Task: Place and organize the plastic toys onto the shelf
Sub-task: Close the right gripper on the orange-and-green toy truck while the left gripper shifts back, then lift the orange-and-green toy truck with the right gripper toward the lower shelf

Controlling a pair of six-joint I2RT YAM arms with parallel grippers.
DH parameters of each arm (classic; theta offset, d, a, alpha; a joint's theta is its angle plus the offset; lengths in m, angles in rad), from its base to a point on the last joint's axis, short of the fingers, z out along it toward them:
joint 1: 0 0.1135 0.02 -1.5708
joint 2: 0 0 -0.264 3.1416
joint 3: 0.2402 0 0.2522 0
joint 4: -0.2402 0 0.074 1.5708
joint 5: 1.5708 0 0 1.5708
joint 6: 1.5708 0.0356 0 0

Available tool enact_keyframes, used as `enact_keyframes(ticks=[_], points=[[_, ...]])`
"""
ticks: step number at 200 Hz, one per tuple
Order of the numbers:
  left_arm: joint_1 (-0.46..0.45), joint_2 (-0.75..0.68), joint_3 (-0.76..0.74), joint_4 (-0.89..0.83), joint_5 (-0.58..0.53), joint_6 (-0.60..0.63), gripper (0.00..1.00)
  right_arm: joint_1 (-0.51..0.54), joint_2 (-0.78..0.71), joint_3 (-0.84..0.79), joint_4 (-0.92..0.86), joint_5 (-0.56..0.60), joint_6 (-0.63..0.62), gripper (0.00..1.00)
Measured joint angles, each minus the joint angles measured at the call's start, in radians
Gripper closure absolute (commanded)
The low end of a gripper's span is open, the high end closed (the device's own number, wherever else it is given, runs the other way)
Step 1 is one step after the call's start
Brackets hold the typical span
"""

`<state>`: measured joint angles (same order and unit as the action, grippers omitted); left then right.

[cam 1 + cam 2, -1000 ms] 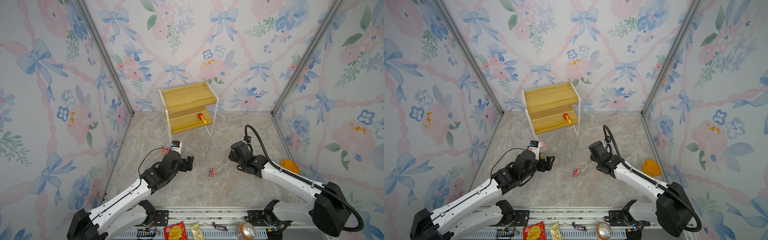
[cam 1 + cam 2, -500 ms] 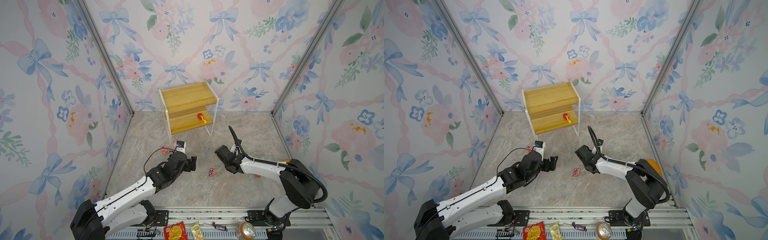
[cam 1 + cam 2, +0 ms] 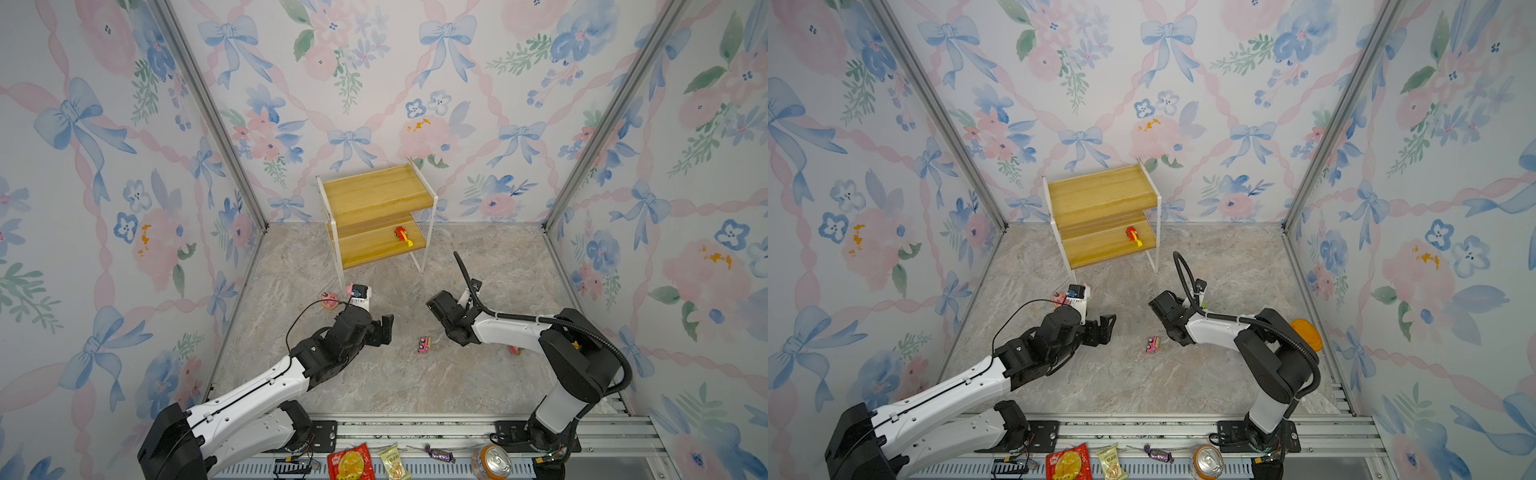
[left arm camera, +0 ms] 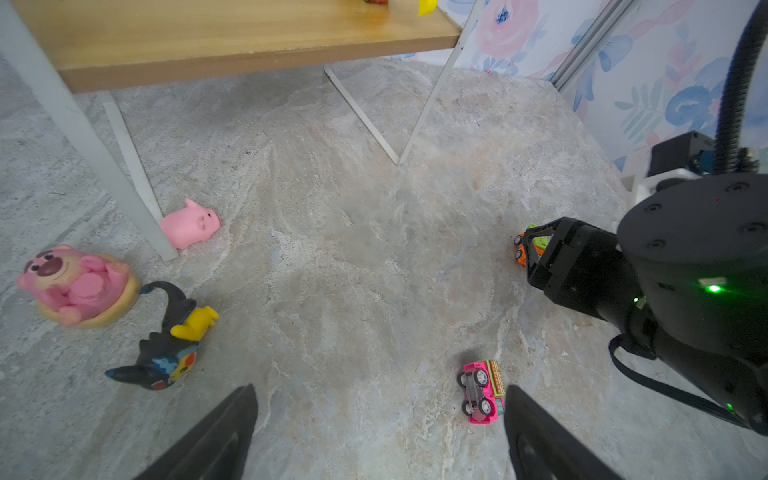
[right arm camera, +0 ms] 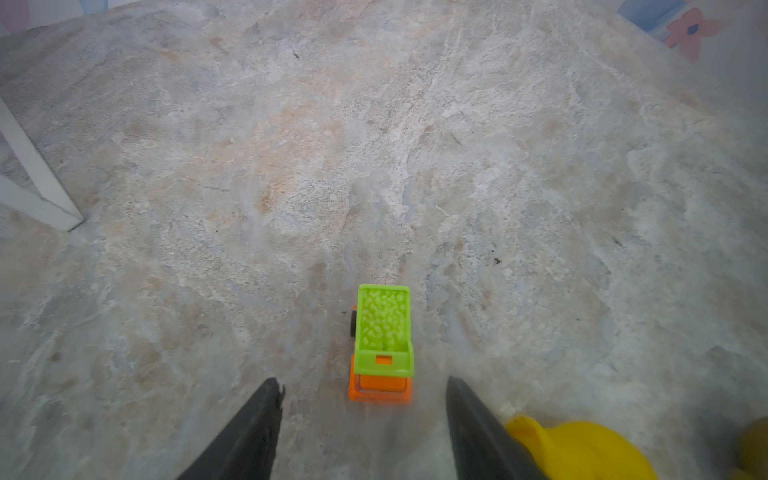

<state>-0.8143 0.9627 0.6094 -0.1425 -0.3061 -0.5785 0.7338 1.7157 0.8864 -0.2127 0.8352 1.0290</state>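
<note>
— What is being carried by the table (image 3: 374,386)?

— The shelf (image 3: 376,195) is being borne at the far side, about the middle. A red car (image 3: 401,234) is being carried on the right part of its lower board.

— How are the pincers being held?

— The left pincer (image 4: 379,392) is being held wide open above the table, left of the middle, with nothing being gripped. The right pincer (image 5: 362,381) is being held open too, low over the table right of the middle. The green-orange car (image 5: 382,328) is being straddled by its fingers, untouched on both sides.

— Where are the other toys being borne?

— The round pink figure (image 4: 77,284), the black-yellow figure (image 4: 170,345) and the pink pig (image 4: 190,224) are being borne by the table near the shelf's near-left leg, the pig just beside it. The pink car (image 4: 482,390) is being borne on its side between the two pincers.
</note>
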Motion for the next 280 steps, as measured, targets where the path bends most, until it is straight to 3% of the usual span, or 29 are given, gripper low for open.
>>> enact_keyframes(ticks=[76, 141, 196, 214, 280], points=[[0.0, -0.004, -0.015, 0.007, 0.0, -0.003, 0.07, -0.039, 0.048, -0.017, 0.05, -0.008, 0.001, 0.39], [0.0, -0.005, -0.015, 0.007, -0.001, -0.01, 0.07, -0.061, 0.076, -0.043, 0.136, -0.027, -0.025, 0.62], [0.0, -0.027, -0.024, 0.007, -0.004, -0.01, 0.07, -0.066, 0.1, -0.042, 0.169, -0.042, -0.05, 0.74], [0.0, -0.038, -0.025, 0.007, -0.004, -0.01, 0.07, -0.066, 0.1, -0.043, 0.182, -0.046, -0.072, 0.8], [0.0, -0.027, -0.025, 0.007, -0.004, -0.01, 0.07, -0.066, -0.04, -0.082, 0.212, -0.092, -0.277, 0.8]])
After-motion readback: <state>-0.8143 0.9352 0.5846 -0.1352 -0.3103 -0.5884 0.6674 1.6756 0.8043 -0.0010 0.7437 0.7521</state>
